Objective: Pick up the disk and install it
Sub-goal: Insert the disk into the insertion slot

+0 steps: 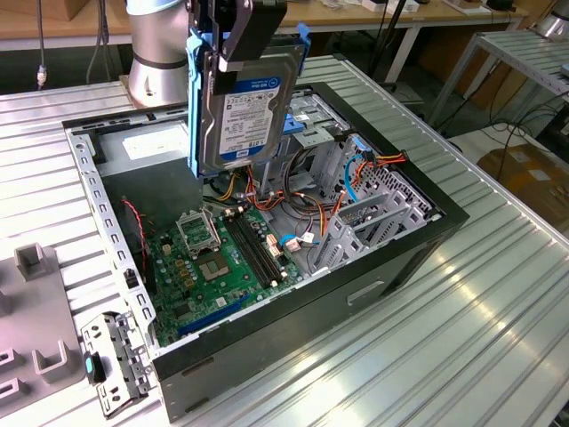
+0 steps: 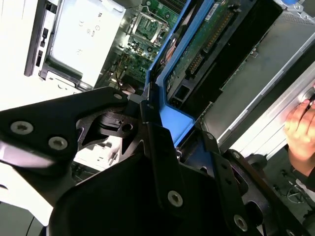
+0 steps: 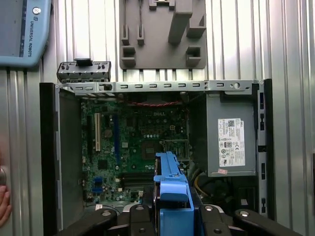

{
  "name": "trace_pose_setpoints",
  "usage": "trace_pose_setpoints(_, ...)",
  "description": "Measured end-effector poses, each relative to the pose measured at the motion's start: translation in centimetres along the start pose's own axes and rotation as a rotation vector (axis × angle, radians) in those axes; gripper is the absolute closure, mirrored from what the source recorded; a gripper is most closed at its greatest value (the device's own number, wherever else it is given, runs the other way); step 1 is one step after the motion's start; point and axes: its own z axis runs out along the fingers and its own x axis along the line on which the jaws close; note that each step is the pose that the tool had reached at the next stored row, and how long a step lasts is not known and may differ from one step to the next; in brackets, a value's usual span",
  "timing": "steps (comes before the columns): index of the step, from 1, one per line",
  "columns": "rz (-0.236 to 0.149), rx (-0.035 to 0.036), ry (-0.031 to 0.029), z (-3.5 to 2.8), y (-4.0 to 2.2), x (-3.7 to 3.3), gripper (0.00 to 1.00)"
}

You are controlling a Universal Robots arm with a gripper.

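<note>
So the black gripper is clamped on the top end of the silver-black hard disk in blue plastic rails. It hangs upright, long axis vertical, over the open black computer case. Its white-and-blue label faces the exterior camera. The grey power supply box has a white sticker.

Tabletop: ribbed silver metal, seen in the exterior view.
Case: black, open side up, lying flat mid-tabletop.
Bracket: grey metal with a teal tab, just beside the case's corner.
Fixture: grey plate with raised blocks, near the bracket.
Arm base: standing behind the case.
</note>
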Motion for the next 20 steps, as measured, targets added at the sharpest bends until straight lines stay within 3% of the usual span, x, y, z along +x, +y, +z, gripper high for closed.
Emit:
trace_pose_setpoints(2, 0.000, 0.0000, 0.0001, -0.01, -0.02, 0.45, 0.63)
trace_pose_setpoints(5, 0.000, 0.0000, 0.0001, -0.01, -0.30, 0.48, 0.63)
trace_pose_setpoints(7, 0.000, 0.0000, 0.0000, -0.02, -1.18, 0.45, 0.63)
trace_pose_setpoints(11, 0.000, 0.0000, 0.0001, -0.03, -2.01, 0.41, 0.63)
trace_pose_setpoints(12, 0.000, 0.0000, 0.0000, -0.04, -2.22, 0.81, 0.63)
trace_pose_setpoints(14, 0.000, 0.0000, 0.0000, -0.06, -2.33, 3.25, 0.63)
trace_pose_setpoints(16, 0.000, 0.0000, 0.0000, -0.05, -2.39, 3.74, 0.63)
trace_pose_setpoints(20, 0.000, 0.0000, 0.0000, -0.06, -2.96, 3.87, 0.63)
